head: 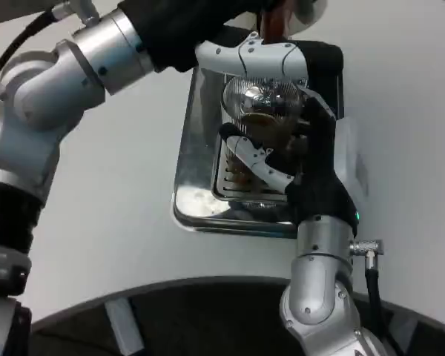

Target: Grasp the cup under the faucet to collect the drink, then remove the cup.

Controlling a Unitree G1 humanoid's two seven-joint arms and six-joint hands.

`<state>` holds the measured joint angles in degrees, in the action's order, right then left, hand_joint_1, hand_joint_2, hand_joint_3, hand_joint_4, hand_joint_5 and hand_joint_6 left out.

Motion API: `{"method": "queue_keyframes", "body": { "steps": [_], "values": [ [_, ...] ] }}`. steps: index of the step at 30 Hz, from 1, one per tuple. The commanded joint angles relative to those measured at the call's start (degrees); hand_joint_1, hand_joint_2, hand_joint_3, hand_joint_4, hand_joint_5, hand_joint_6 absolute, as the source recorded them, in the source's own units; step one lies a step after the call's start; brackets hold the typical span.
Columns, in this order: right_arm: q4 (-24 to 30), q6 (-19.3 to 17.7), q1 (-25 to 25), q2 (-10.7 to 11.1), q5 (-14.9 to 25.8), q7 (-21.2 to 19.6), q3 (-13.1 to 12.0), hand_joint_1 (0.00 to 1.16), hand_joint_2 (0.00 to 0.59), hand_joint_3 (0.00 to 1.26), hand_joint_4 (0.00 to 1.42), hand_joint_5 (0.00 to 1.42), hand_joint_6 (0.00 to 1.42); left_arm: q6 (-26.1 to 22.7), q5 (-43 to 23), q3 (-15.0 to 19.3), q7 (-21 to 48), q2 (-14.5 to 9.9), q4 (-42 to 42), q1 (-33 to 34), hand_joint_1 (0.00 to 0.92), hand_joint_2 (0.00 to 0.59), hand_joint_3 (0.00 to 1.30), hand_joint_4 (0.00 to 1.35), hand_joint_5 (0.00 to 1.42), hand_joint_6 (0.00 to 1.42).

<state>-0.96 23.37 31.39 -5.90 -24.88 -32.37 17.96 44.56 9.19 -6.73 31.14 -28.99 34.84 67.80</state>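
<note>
A clear cup (258,104) with brown drink in it is held above the grille of the silver drip tray (196,185). My right hand (300,152) comes up from the bottom and grips the cup, its fingers (261,159) wrapped around the cup's near side. My left hand (252,53) reaches in from the upper left and lies across the top of the cup, by the brown faucet lever (274,21). Whether it clasps the lever is hidden. The faucet spout is hidden behind the left hand.
The white table (119,222) spreads to the left of the tray. A white dispenser body (352,159) stands right of the tray, behind my right hand. The table's edge (208,319) curves along the bottom.
</note>
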Motion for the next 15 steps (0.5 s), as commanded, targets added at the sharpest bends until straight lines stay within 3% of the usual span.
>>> {"method": "queue_keyframes", "body": {
  "steps": [1,15],
  "values": [
    [1.0,-0.4,-1.4,-5.2,0.4,-0.8,-0.4,0.72,0.266,0.40,0.48,0.51,0.49,-0.5,-2.8,1.9,-0.4,-0.4,-3.3,-1.3,0.000,0.106,0.07,0.02,0.11,0.25],
    [2.0,-0.9,-1.9,-4.9,0.0,-1.0,-0.1,0.73,0.270,0.45,0.54,0.56,0.53,-2.6,-5.9,3.7,0.6,-1.8,-8.7,-4.3,0.000,0.112,0.10,0.07,0.15,0.28]
  ]
}}
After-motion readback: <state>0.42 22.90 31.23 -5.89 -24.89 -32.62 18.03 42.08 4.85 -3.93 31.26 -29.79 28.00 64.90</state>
